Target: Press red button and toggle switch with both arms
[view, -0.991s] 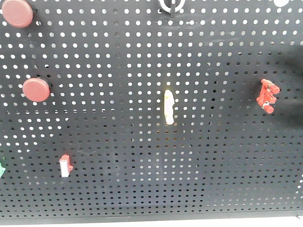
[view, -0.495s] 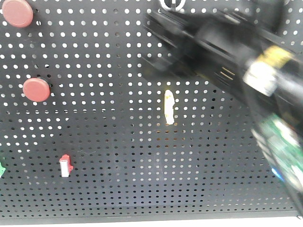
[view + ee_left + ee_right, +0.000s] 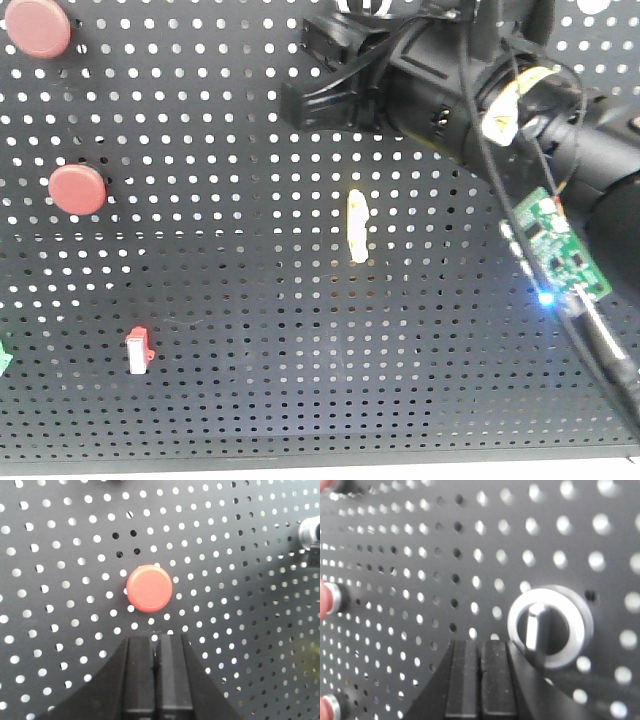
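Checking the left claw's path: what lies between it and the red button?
Only bare perforated board, per the left wrist view; the left claw sits below the red button.

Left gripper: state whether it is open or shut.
Shut. In the left wrist view the left gripper has its jaws meeting along a thin seam, gripping nothing, just below the red button.

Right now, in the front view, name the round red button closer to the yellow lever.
The lower red button, roughly level with the yellow lever. The upper red button sits in the top left corner, farther away.
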Motion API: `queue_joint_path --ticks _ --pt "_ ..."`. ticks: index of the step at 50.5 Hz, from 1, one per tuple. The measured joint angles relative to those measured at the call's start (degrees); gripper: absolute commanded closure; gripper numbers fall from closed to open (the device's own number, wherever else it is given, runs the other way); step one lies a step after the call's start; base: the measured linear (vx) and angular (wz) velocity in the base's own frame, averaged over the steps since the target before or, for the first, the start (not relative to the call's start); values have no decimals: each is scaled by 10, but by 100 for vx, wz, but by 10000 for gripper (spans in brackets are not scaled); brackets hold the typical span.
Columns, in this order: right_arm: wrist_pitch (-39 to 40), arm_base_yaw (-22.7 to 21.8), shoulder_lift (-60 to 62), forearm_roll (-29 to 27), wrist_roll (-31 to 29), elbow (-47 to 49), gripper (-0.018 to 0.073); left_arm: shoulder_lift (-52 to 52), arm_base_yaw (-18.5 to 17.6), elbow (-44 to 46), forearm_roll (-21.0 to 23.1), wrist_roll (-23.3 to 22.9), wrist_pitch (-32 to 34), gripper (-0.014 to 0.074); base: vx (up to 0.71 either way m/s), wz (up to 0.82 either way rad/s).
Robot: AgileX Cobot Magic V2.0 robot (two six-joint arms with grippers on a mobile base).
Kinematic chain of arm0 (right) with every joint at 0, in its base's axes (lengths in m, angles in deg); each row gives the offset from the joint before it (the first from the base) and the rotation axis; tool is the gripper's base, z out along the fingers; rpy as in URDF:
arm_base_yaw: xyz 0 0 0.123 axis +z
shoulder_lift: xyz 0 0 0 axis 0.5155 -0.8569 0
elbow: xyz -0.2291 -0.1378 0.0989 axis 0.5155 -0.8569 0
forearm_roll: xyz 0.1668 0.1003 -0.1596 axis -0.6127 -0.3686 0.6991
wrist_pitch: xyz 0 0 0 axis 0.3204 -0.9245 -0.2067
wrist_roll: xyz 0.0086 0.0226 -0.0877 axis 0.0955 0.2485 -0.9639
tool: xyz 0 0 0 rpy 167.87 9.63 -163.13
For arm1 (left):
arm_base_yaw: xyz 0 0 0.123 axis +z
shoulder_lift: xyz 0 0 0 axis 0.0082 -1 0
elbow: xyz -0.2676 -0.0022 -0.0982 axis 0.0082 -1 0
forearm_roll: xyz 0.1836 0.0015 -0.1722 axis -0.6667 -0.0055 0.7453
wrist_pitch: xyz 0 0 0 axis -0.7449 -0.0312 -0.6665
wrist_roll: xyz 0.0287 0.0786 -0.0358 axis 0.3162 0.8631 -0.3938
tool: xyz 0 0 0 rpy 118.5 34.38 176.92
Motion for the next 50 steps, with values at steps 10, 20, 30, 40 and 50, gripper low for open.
queue_joint_path --ticks 10,20,30,40,50 --pt "-2 -2 1 -5 -1 0 559 0 0 0 -1 1 1 595 0 0" --pt "-27 -4 11 -7 -4 -1 559 0 0 0 -2 1 0 595 0 0" --pt "-82 -29 37 -17 -32 -2 559 1 0 0 -2 2 0 595 0 0" --pt "-90 -25 44 -17 -41 -3 559 1 0 0 -2 2 -1 595 0 0" --pt "-67 -6 105 -18 -52 -43 559 1 1 0 -2 2 -11 595 0 0"
